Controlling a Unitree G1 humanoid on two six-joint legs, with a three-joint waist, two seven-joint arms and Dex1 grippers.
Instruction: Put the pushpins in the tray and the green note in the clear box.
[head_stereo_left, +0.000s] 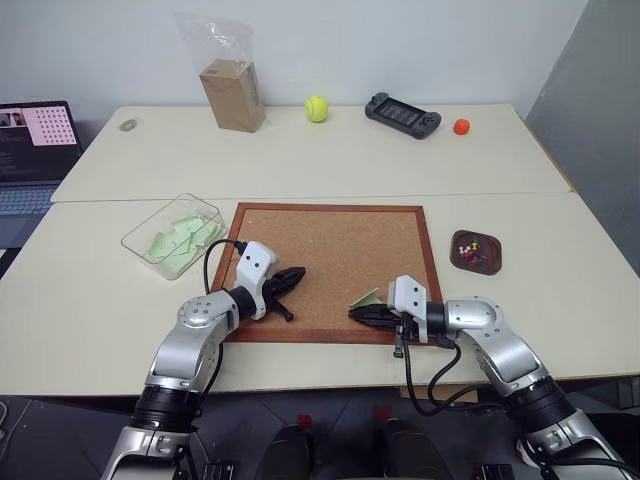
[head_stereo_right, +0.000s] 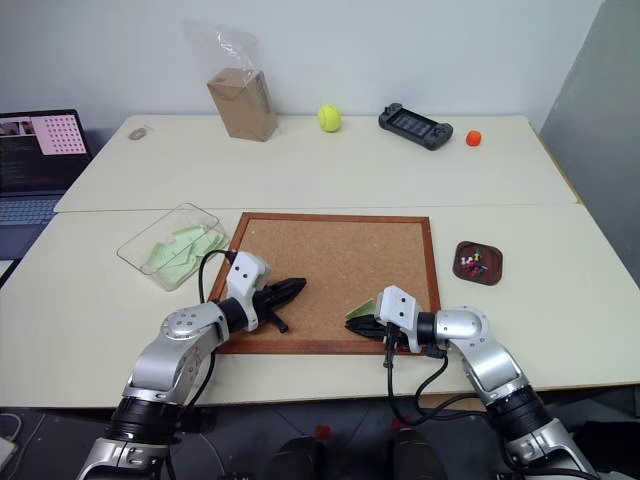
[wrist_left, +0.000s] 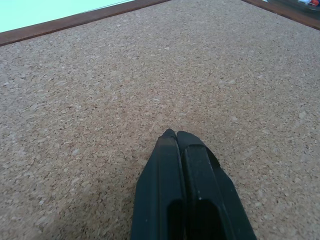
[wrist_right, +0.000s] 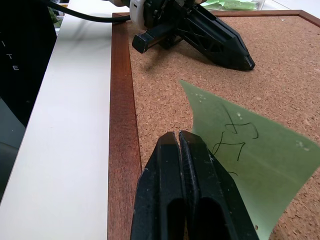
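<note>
The green note stands tilted up off the corkboard near its front edge, with dark scribbles on it. My right gripper is shut at the note's near edge. My left gripper is shut and empty, hovering low over the board's left part with its tips toward the right gripper. The tray sits to the right of the board with several pushpins in it. The clear box lies to the left of the board and holds pale green notes.
Along the far table stand a cardboard box in a clear bag, a tennis ball, a black game controller and a small orange ball. A laptop is at the far left.
</note>
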